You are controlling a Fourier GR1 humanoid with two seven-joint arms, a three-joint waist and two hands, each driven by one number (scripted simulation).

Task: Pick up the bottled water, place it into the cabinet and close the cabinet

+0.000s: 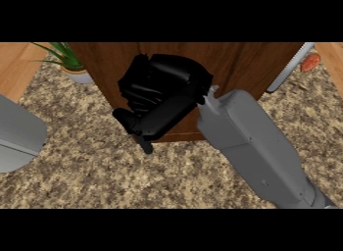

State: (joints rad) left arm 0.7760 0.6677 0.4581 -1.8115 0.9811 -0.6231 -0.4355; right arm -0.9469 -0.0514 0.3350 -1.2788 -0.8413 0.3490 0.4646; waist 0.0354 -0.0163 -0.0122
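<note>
A brown wooden cabinet (239,63) fills the top middle of the head view. My right hand (163,100) is a black mass in front of the cabinet's left half, reaching down to its lower edge. Its grey forearm (254,147) runs in from the lower right. No bottled water shows anywhere; the hand may hide it. A pale grey strip (286,68), perhaps a door's edge, slants along the cabinet's right side. A grey part of my left arm (8,132) shows at the left edge, without its hand.
The cabinet stands on a speckled stone counter (109,181). A potted green plant (69,61) stands at the cabinet's left corner. A small orange object (309,62) lies at the far right, beyond the grey strip. Wooden surfaces border both upper corners.
</note>
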